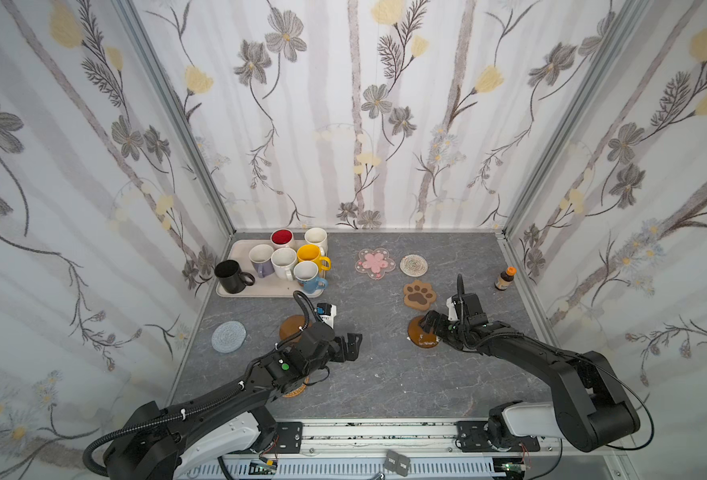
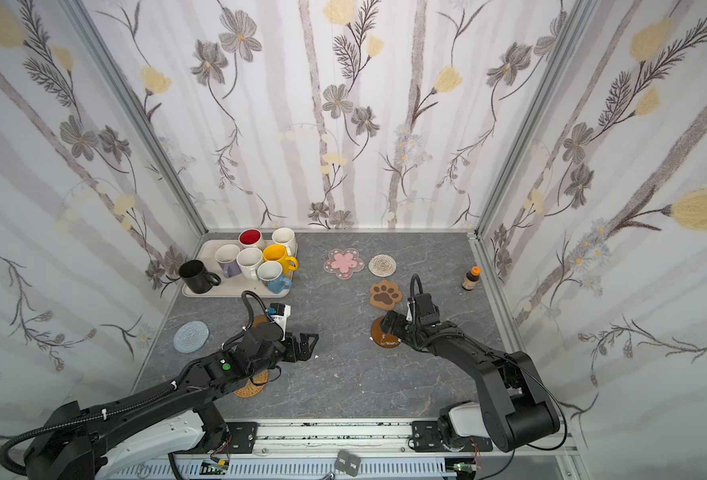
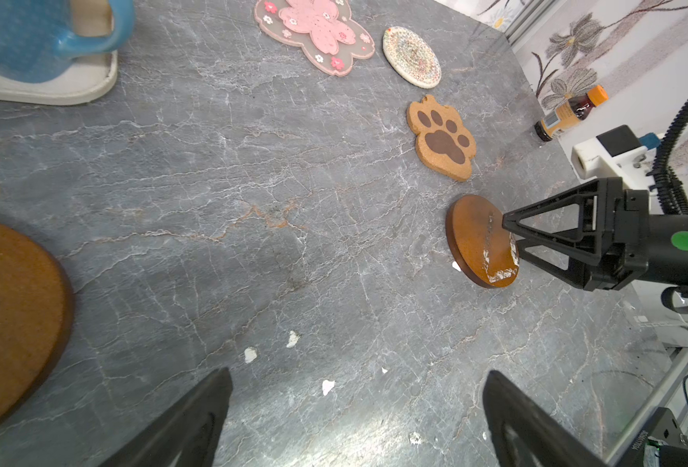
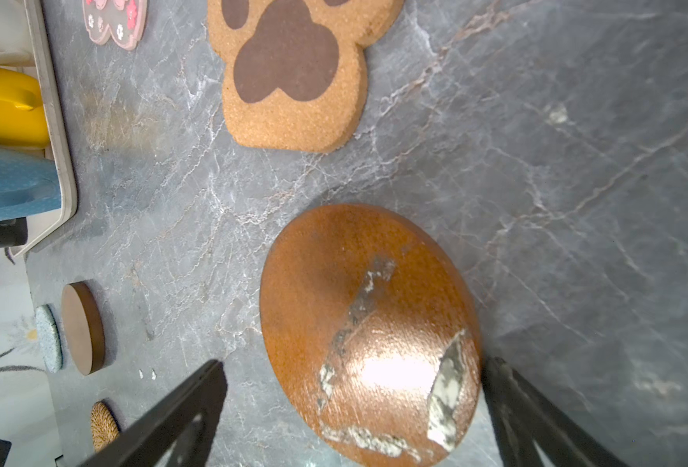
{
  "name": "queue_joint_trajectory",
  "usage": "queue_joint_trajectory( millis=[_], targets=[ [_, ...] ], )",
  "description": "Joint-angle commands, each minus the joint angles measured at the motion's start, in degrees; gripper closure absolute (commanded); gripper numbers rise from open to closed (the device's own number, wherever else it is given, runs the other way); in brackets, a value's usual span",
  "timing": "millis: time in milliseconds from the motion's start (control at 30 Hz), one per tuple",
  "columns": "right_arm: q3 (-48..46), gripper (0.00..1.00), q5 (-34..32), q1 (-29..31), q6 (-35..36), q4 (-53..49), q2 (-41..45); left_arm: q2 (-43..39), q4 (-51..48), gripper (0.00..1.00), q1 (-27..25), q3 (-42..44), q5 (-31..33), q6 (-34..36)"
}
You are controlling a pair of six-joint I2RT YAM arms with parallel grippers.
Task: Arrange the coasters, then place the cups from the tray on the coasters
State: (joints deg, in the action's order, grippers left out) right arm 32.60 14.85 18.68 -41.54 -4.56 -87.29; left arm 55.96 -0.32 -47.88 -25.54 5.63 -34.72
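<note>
1. While both tools stand spread wide and pinch nothing, the seven cups sit bunched on the tray at the far left of the counter. None is on a coaster yet.
2. The right tool hangs low over a wooden disc. In the right wrist view its jaws straddle the disc's near edge, one just beside the rim and the other apart from it.
3. Risk there: the disc is thin and lies close to the counter, so closing jaws may skid over the rim and shove it rather than lift it. Its top is peeling in patches, which could weaken any hold.
4. A shove away from the arm would likely push it into the paw coaster, which lies near.
5. The left tool hovers over bare counter near the middle. Its arm crosses above the rattan coaster and hides part of the second wooden disc — a low sweep could drag either.
6. The blossom coaster and white woven coaster lie side by side toward the back, and the grey woven coaster sits alone, well to the left.
7. Later risk: the cups stand so close that lifting one may knock its neighbour — the black cup at the tray's near corner looks most exposed.
</note>
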Motion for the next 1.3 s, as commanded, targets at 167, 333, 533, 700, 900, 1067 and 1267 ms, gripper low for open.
queue_joint_trajectory(
  millis=[167,333,533,700,900,1067,1267],
  targets=[
    [2.63,0.0,0.24,1.01,0.01,1.65,-1.52,-0.92,0.01,0.0,1.0,0.57,2.99,-1.32],
    [3.9,0.0,-1.4,0.92,3.52,0.03,0.32,-2.5,-2.94,0.0,3.72,-0.23,2.88,-0.8],
    [4.09,0.0,-1.93,1.0,7.83,0.08,5.71,-2.81,-9.64,0.0,8.0,-3.15,4.63,-1.57],
    [4.99,0.0,-1.62,0.93,11.09,-0.36,8.84,-3.6,-15.2,0.0,13.44,-5.37,7.11,-2.17],
    [4.35,0.0,0.82,1.05,13.11,1.94,11.88,-3.85,-17.47,0.0,21.67,-5.19,8.43,-3.14],
    [3.83,0.0,3.46,1.06,15.24,3.3,13.48,-1.74,-17.53,0.0,28.0,-4.83,7.82,-4.21],
    [1.66,0.0,7.33,1.02,15.96,6.0,14.98,-0.86,-16.83,0.0,32.09,-2.88,6.71,-4.8]
  ],
)
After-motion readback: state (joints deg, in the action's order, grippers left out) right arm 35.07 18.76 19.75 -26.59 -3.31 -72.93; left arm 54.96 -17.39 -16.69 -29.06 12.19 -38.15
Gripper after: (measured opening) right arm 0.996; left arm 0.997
